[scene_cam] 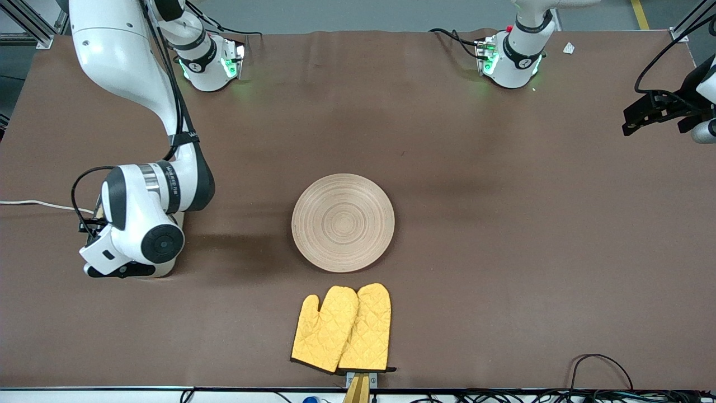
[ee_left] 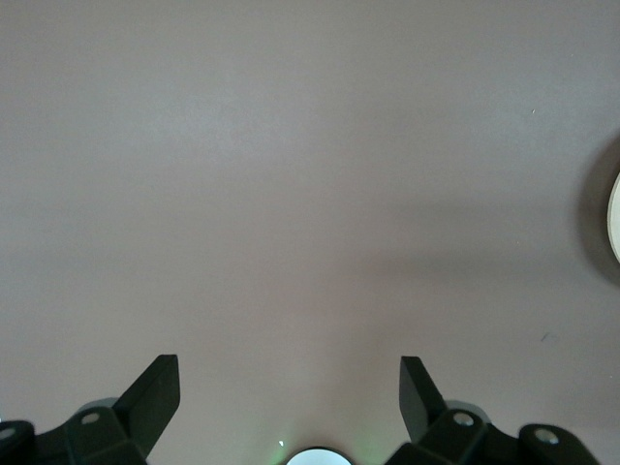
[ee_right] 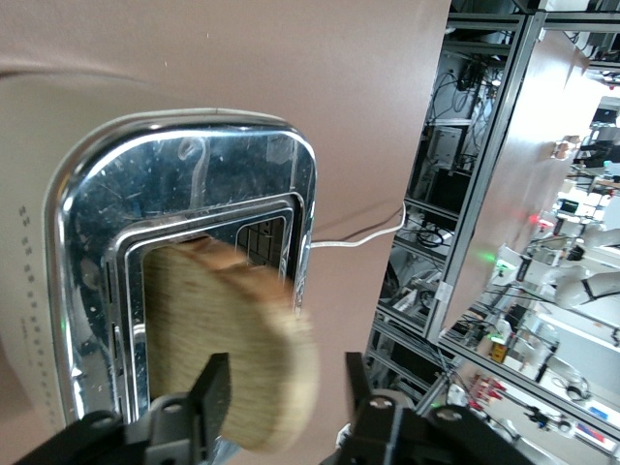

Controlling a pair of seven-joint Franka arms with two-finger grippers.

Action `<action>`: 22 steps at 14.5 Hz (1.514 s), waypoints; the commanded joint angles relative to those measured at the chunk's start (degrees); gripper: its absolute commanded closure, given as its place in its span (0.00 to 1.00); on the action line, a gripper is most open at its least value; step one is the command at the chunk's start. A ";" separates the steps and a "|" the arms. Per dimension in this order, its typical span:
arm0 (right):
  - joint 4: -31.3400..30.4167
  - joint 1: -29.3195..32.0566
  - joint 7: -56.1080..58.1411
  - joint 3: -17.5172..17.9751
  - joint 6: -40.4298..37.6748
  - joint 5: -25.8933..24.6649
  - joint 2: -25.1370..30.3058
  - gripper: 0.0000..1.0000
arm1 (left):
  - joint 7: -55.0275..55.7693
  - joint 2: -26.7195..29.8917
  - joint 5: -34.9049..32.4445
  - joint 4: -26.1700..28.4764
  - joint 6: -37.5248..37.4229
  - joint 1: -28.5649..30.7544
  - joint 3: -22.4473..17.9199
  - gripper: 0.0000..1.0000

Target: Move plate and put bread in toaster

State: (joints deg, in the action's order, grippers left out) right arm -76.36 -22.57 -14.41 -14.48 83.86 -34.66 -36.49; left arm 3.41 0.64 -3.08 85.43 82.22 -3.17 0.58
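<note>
Right gripper (ee_right: 284, 376): points at a strong slant over the toaster (ee_right: 194, 174) at the right arm's end of the table. Fingers (ee_right: 215, 387) parted, wider than the slice is thick. One finger overlaps the bread's face in the right wrist view; the other stands clear of it with a visible gap. No firm hold seen. In the front view the arm's own wrist hides this gripper.

Left gripper (ee_left: 289, 387): hangs over bare tabletop at the left arm's end, arm waiting. Fingers spread wide, nothing between them.

Table (scene_cam: 503, 252): brown surface, both arm bases along the edge farthest from the front camera.

Toaster: cream body, shiny chrome top, two slots. Sits under the right arm's wrist, so the front view barely shows it. Dotted pattern faint along its side in the right wrist view.

Plate (scene_cam: 343, 222): round, light wood, ring grooves. Lies flat mid-table, well apart from the toaster and from both grippers. Its rim just shows at the edge of the left wrist view.

Oven mitts (scene_cam: 342, 327): yellow quilted pair, overlapping, nearer to the front camera than the plate, near the table edge.

Bread (ee_right: 232, 339): brown slice, blurred, standing partway in one slot of the toaster, upper part above the chrome and tilted.

Cord (scene_cam: 33, 203): white, runs off the table from the toaster's spot.
</note>
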 commanded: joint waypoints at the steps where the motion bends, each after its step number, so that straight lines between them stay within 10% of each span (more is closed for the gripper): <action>1: 1.11 -0.37 -0.27 1.03 -3.34 5.80 5.71 0.00 | -0.69 0.23 0.09 0.08 0.49 -0.25 -0.31 0.00; 12: 3.14 10.42 3.57 0.50 -4.84 32.44 26.80 0.00 | -0.86 -0.91 0.00 -1.85 0.49 -0.95 -0.05 0.00; 22: -6.84 18.00 23.64 0.68 -6.44 33.35 38.13 0.00 | -1.12 -0.91 0.34 -1.85 0.22 -1.13 0.30 0.00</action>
State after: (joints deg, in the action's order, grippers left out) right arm -74.08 -5.22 8.16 -14.91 75.08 -1.80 -5.88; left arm 3.37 0.35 -3.08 84.91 82.91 -3.99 0.89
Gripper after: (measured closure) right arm 0.000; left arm 0.000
